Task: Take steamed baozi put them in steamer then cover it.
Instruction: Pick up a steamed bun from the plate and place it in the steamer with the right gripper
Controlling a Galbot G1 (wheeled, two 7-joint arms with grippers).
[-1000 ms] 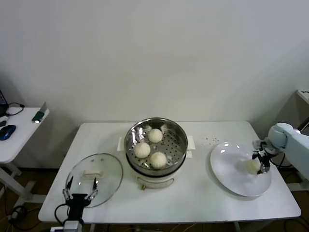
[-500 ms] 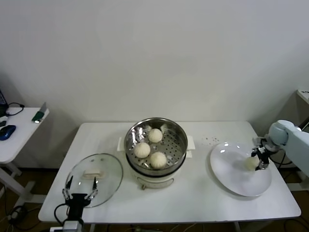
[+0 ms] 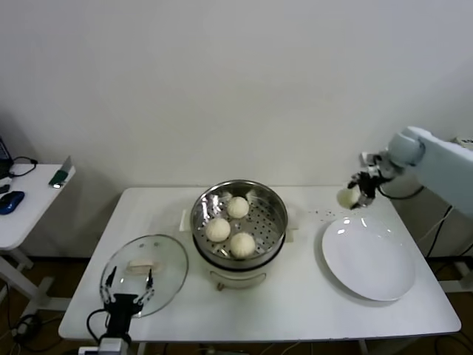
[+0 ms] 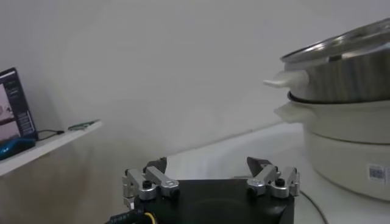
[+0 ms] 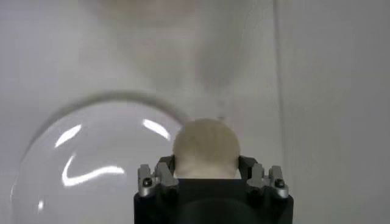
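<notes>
A white plate [image 3: 369, 260] lies on the desk's [image 3: 295, 303] right part. Beside the desk's left end stands a side table [image 3: 22, 211] carrying a blue mouse [image 3: 10, 201].

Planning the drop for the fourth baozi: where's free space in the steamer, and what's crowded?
Right gripper holds the fourth baozi above the table. In the steamer, three baozi crowd the left and front of the tray; the bare patch is its right side, by the right wall. The plate is bare. Left gripper, open, sits at the glass lid.
</notes>
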